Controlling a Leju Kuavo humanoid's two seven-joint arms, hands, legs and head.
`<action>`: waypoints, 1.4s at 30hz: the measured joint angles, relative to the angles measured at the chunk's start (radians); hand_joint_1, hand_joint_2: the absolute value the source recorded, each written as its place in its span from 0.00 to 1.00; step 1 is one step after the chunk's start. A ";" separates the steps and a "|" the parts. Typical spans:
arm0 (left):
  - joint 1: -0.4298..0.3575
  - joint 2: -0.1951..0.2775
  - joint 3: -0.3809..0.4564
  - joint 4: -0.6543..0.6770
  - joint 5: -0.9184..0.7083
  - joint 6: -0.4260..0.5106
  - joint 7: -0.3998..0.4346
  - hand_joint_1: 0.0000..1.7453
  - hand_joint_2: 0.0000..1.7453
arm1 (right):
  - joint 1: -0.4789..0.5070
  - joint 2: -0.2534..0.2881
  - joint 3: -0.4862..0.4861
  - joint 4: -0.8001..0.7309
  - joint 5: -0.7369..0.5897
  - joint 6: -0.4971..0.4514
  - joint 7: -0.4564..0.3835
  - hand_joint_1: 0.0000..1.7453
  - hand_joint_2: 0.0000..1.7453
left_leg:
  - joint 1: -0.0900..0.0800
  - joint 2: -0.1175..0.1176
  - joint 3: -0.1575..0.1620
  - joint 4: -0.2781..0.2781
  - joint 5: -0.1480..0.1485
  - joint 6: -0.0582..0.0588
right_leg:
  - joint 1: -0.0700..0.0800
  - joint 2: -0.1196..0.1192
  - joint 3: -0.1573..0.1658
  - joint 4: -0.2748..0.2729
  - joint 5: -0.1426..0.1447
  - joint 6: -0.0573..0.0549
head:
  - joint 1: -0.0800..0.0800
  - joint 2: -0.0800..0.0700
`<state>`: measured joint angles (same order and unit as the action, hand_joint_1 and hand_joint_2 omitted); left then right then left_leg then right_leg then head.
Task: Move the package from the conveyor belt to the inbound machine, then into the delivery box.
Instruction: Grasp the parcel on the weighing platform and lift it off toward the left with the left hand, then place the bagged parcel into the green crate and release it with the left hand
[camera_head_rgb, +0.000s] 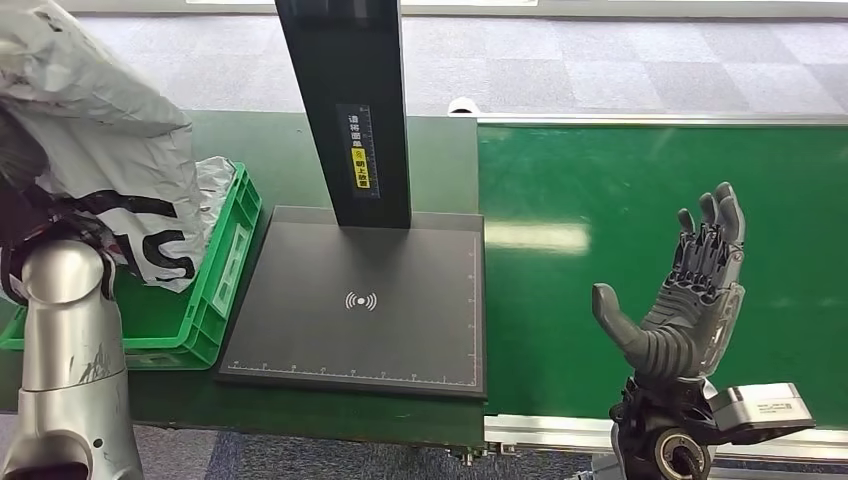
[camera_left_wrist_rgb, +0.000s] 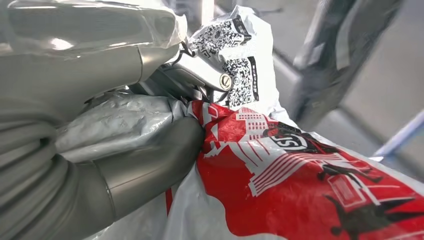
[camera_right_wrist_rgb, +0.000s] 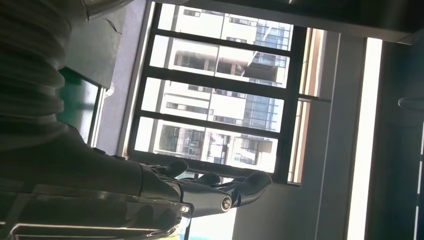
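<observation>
My left hand (camera_left_wrist_rgb: 150, 125) grips a crumpled plastic mailer package (camera_head_rgb: 100, 130), grey-white outside with red and black print (camera_left_wrist_rgb: 300, 185) and a QR label. I hold it up at the far left of the head view, above the green delivery box (camera_head_rgb: 215, 290); the package hides the hand there. The black inbound machine platform (camera_head_rgb: 360, 300) with its upright post (camera_head_rgb: 345, 110) lies bare in the middle. My right hand (camera_head_rgb: 685, 290) is raised, upright with fingers spread and nothing in it, over the green conveyor belt (camera_head_rgb: 620, 180). The right hand (camera_right_wrist_rgb: 200, 192) also appears in its wrist view.
The delivery box stands right beside the platform's left edge, on the dark green table (camera_head_rgb: 290, 150). The belt's metal rail (camera_head_rgb: 560, 430) runs along the near edge. Grey carpet floor (camera_head_rgb: 600, 60) lies beyond the table.
</observation>
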<state>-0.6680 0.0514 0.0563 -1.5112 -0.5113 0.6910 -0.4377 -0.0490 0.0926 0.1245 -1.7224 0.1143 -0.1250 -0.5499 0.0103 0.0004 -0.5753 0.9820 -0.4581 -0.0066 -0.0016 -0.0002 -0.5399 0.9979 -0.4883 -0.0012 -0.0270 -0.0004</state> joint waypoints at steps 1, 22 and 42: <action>-0.019 0.005 0.010 0.039 -0.030 0.001 0.020 1.00 1.00 | 0.001 0.001 0.000 0.000 0.001 0.000 0.001 0.00 1.00 | 0.000 0.000 0.000 0.000 0.000 0.000 | 0.000 0.000 0.000 0.000 0.000 0.000 | 0.000 0.000; -0.397 0.162 0.064 0.959 -0.699 -0.088 0.533 1.00 1.00 | -0.002 0.012 0.000 0.000 0.000 0.020 0.030 0.00 1.00 | 0.001 0.003 0.000 0.000 0.000 0.000 | 0.001 0.002 -0.001 0.001 0.001 -0.001 | 0.000 0.000; -0.408 0.195 0.031 1.129 -0.758 -0.295 0.623 0.99 1.00 | -0.004 0.003 0.000 0.000 -0.009 0.023 0.035 0.00 1.00 | 0.001 0.002 -0.001 0.000 0.000 0.000 | 0.001 0.002 -0.002 0.001 0.001 -0.001 | 0.000 0.000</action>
<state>-1.0757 0.2464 0.0871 -0.3825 -1.2696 0.3958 0.1853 -0.0529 0.0955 0.1244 -1.7220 0.1055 -0.1019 -0.5146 0.0108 0.0021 -0.5763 0.9819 -0.4577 -0.0070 -0.0008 0.0014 -0.5415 0.9984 -0.4873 -0.0019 -0.0267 -0.0004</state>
